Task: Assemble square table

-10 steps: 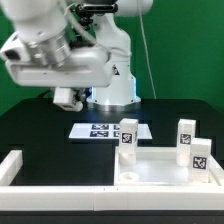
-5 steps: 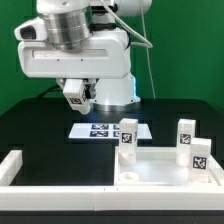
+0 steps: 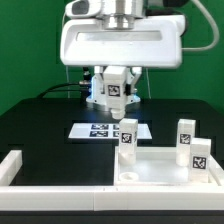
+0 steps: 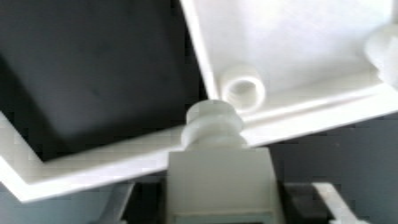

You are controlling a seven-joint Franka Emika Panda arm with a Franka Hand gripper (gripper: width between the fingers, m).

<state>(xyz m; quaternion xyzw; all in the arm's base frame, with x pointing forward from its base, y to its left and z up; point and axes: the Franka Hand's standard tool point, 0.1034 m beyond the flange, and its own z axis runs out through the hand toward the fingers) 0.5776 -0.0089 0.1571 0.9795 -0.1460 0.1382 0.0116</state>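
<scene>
Carrying a leg to the tabletop

The gripper (image 3: 118,103) pinches a leg (image 4: 214,150) above the near-left corner of the tabletop (image 3: 150,172) in the exterior view; next, line its tip over the socket (image 4: 242,92) and lower.

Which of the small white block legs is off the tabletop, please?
The white leg clamped in the gripper; the other three stand on the white square tabletop.
</scene>
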